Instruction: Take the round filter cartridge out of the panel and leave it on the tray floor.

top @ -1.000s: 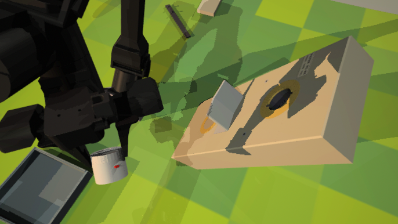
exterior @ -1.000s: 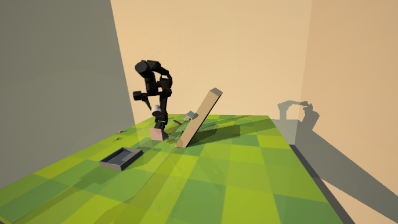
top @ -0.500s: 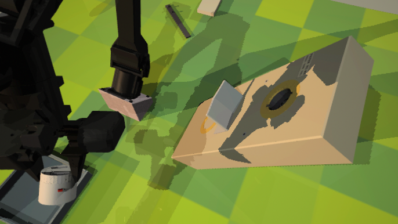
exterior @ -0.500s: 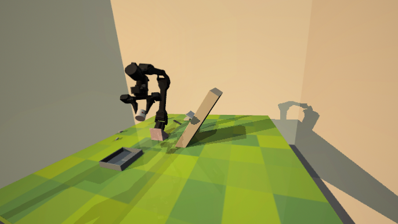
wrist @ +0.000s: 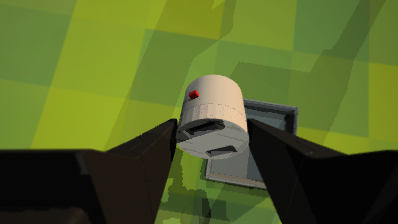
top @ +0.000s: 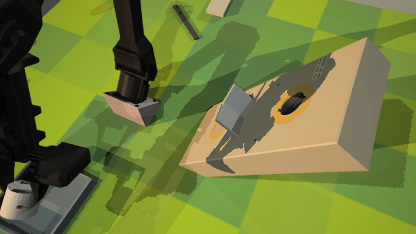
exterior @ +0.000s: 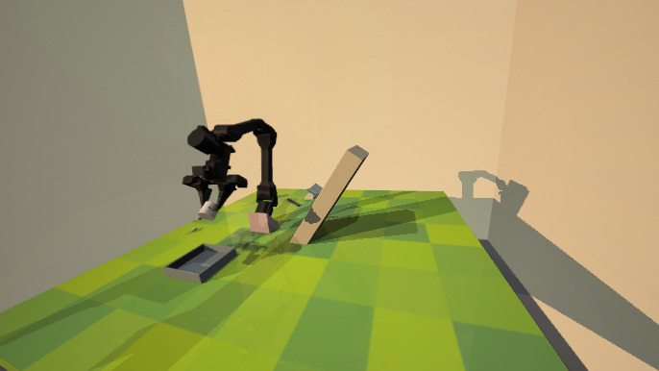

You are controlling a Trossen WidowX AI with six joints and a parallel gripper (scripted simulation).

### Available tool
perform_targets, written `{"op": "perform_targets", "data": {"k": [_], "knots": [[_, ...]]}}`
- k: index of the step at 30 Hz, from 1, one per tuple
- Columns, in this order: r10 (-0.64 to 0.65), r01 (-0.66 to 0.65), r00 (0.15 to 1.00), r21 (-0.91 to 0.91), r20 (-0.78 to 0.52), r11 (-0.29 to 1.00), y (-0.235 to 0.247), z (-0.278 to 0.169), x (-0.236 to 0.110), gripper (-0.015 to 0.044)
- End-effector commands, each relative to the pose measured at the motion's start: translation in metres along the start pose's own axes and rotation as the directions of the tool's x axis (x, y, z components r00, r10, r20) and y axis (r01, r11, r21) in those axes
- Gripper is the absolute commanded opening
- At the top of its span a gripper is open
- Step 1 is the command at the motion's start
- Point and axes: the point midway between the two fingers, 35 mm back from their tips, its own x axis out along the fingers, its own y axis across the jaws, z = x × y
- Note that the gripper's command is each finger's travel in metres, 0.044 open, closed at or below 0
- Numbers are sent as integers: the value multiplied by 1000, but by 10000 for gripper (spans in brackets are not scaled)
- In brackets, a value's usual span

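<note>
My gripper [wrist: 211,125] [top: 28,194] [exterior: 209,204] is shut on the round filter cartridge [wrist: 214,112] [top: 16,201] [exterior: 207,210], a pale cylinder with two narrow slots on its face and a small red mark on its side. I hold it in the air above the grey tray [wrist: 280,117] [top: 71,194] [exterior: 192,275]. In the wrist view the tray lies below and a little to the right of the cartridge. The tan service panel [top: 303,136] [exterior: 331,192] leans tilted on the floor, and its round socket [top: 292,103] with an orange ring is empty.
A grey flap [top: 234,109] stands open on the panel beside a second orange ring. The arm's pink base block [top: 133,110] [exterior: 261,222] stands between tray and panel. A dark bar [top: 185,22] and a pale block [top: 218,7] lie on the floor at the back.
</note>
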Motion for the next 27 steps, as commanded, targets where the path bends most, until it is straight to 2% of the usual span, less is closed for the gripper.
{"op": "perform_targets", "data": {"k": [1, 15, 21, 27], "knots": [[-45, 46, 999, 65, -10, 997, -22, -13, 19, 0], [-166, 173, 985, 306, -47, 936, -81, -61, 63, 0], [-172, 178, 984, 316, -49, 932, -83, -65, 66, 0], [-172, 179, 984, 316, -49, 932, -83, -77, 92, 0]]}}
